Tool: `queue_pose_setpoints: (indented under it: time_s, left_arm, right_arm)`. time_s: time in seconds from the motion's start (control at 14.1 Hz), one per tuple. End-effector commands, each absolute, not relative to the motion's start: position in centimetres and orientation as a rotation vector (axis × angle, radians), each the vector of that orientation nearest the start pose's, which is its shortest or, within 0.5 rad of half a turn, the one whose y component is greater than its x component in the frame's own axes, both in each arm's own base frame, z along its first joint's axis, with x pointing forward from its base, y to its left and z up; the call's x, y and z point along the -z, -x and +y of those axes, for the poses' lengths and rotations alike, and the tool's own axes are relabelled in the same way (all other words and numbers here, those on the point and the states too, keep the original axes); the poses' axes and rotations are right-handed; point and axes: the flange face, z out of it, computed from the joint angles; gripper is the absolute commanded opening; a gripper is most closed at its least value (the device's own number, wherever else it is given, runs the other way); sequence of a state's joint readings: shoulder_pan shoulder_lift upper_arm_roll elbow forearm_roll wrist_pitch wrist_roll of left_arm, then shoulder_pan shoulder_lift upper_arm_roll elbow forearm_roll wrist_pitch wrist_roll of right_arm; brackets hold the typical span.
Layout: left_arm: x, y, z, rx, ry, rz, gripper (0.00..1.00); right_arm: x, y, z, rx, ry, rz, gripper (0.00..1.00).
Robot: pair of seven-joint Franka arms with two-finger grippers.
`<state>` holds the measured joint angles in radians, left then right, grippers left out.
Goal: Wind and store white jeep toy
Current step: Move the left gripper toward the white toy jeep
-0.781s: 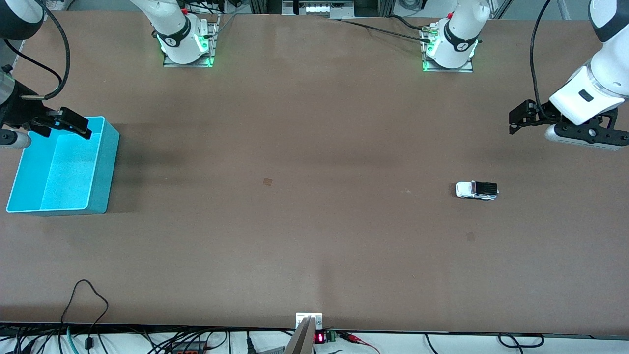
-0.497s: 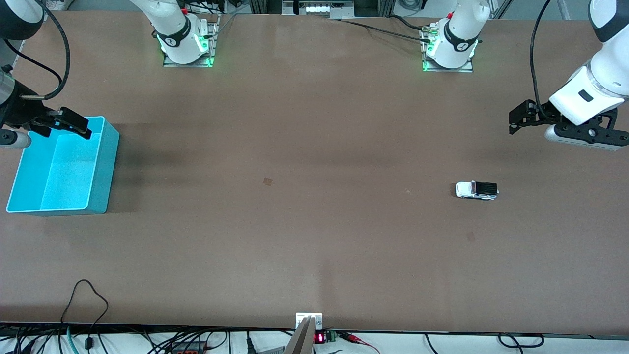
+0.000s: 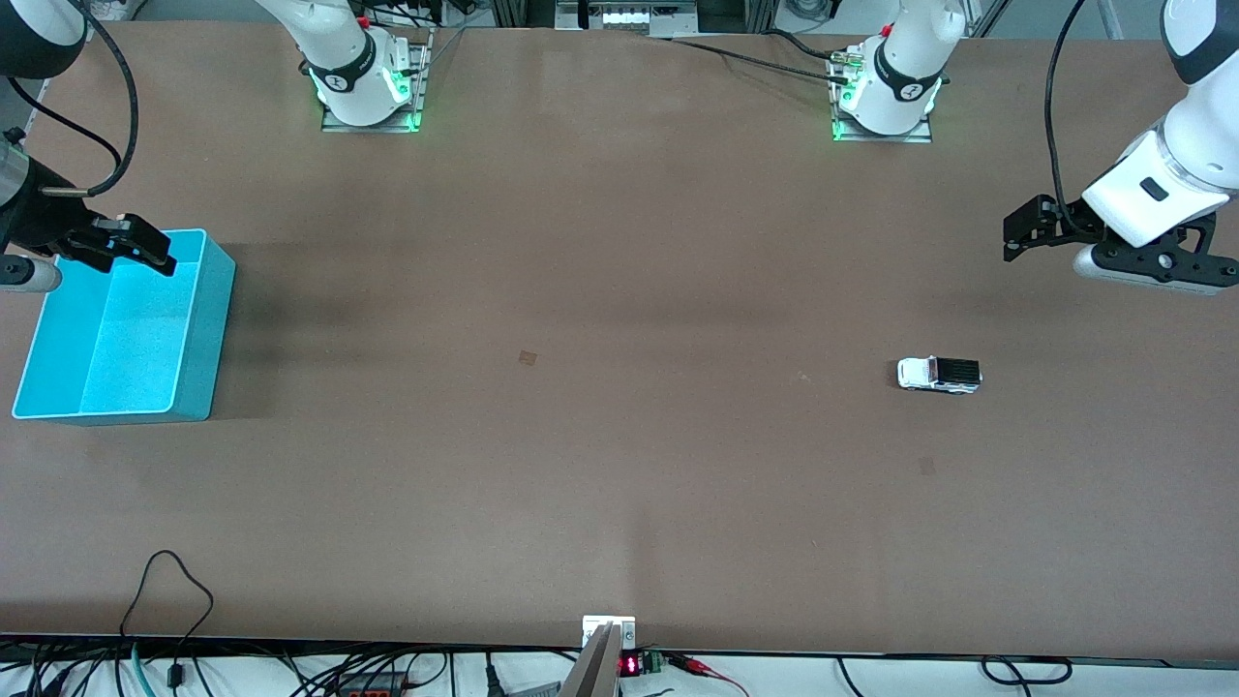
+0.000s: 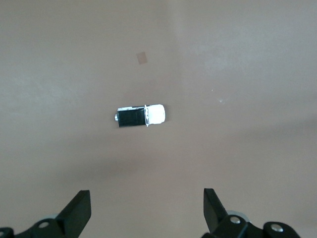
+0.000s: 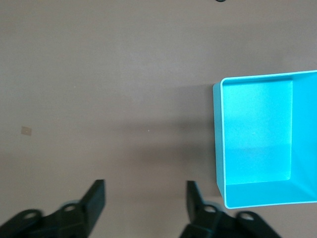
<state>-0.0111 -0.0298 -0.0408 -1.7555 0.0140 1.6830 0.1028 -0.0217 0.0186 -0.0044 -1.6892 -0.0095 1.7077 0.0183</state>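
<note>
A wide brown table (image 3: 619,436) fills the scene, with two white robot arm bases standing along its farthest edge. Near the left arm's end of the table, about midway between the farthest and nearest edges, sits the white jeep toy (image 3: 939,375), a tiny boxy plastic car with a black rectangular roof panel and dark wheels, resting on its wheels. The left gripper (image 3: 1016,232) hangs in the air over the table close to that end edge, its black fingers spread wide and holding nothing; its wrist view looks down on the jeep between the fingertips. At the right arm's end stands an open turquoise plastic bin (image 3: 198,329). The right gripper (image 3: 145,247) hangs over the bin's farthest rim, its fingers partly apart and holding nothing.
</note>
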Motion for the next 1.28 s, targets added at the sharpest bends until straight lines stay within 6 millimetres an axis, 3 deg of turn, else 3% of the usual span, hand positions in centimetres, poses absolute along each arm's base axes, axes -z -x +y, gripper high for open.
queue_pose_setpoints:
  time_s: [0.0, 0.21, 0.35, 0.43, 0.5, 0.57, 0.71, 0.78, 0.85, 0.92, 0.99, 1.06, 1.21]
  left_arm:
    - [-55.8, -54.5, -2.4, -0.118, 3.108, 0.272, 1.00]
    - [-55.2, -54.1, -2.7, -0.228, 3.100, 0.301, 1.00]
    - [-54.7, -54.1, -2.6, -0.267, 3.084, 0.491, 1.00]
    - [-54.1, -54.3, -2.4, -0.291, 3.073, 0.608, 1.00]
    - [-53.7, -54.4, -2.4, -0.306, 3.053, 0.720, 1.00]
    - [-53.0, -54.6, -2.3, -0.328, 3.028, 0.839, 1.00]
    - [-51.2, -55.1, -1.7, -0.391, 2.992, 1.021, 1.00]
    - [-50.2, -55.2, -1.6, -0.421, 2.982, 1.065, 1.00]
    - [-49.3, -55.2, -1.2, -0.449, 2.978, 1.093, 1.00]
    - [-47.8, -55.2, -0.8, -0.488, 2.969, 1.146, 1.00]
    - [-46.7, -55.4, -0.6, -0.498, 2.956, 1.202, 1.00]
    - [-45.4, -55.9, 0.0, -0.499, 2.943, 1.259, 1.00]
    - [-41.3, -56.8, 1.4, -0.458, 2.868, 1.427, 1.00]
  right_arm:
    - [-57.3, -56.6, -1.6, 0.000, 3.143, 0.045, 1.00]
    - [-57.2, -56.6, -1.7, -0.002, 3.143, 0.048, 1.00]
    - [-57.2, -56.6, -1.6, -0.002, 3.143, 0.041, 0.54]
    - [-57.2, -56.6, -1.7, -0.002, 3.143, 0.043, 0.47]
    - [-57.2, -56.6, -1.6, -0.002, 3.143, 0.036, 0.55]
    - [-57.2, -56.6, -1.6, -0.002, 3.143, 0.038, 1.00]
    - [-57.2, -56.6, -1.6, -0.002, 3.141, 0.039, 1.00]
    - [-57.2, -56.6, -1.5, -0.002, 3.141, 0.036, 0.92]
    - [-57.2, -56.6, -1.4, -0.005, 3.141, 0.031, 0.62]
    - [-57.2, -56.6, -1.2, -0.005, 3.141, 0.027, 0.56]
    - [-57.3, -56.6, -1.2, -0.002, 3.141, 0.027, 0.69]
    - [-57.3, -56.5, -1.2, -0.005, 3.141, 0.029, 1.00]
    - [-57.3, -56.5, -1.2, -0.005, 3.141, 0.029, 1.00]
